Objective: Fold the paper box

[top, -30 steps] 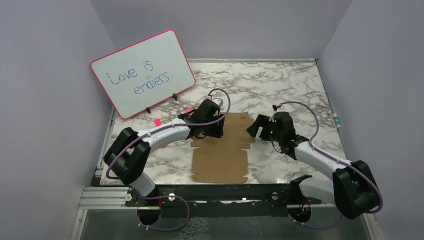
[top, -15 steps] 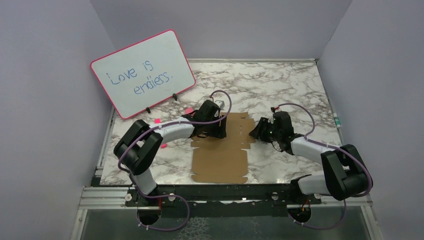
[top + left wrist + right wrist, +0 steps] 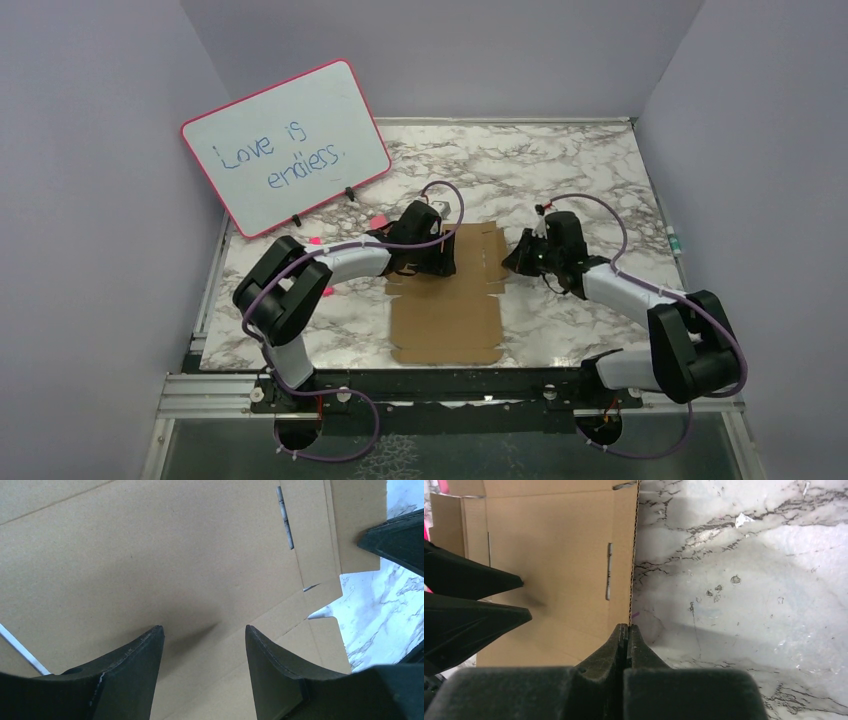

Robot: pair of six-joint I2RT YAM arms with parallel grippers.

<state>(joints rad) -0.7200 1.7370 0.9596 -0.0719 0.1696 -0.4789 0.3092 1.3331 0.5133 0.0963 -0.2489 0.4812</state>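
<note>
Right, the paper box (image 3: 447, 310) lies flat on the marble table (image 3: 560, 170) between the two arms, long axis running from the bases toward the back wall. The right gripper (image 3: 628, 630) is closed tight, and the box's right edge runs straight into the seam between its fingertips, which looks like a pinch on that side flap. The left gripper (image 3: 204, 630) is spread and empty, over the far panel's left part; I can't tell if it touches the sheet. The crease runs along the long axis, so the right arm is placed to lift.
</note>
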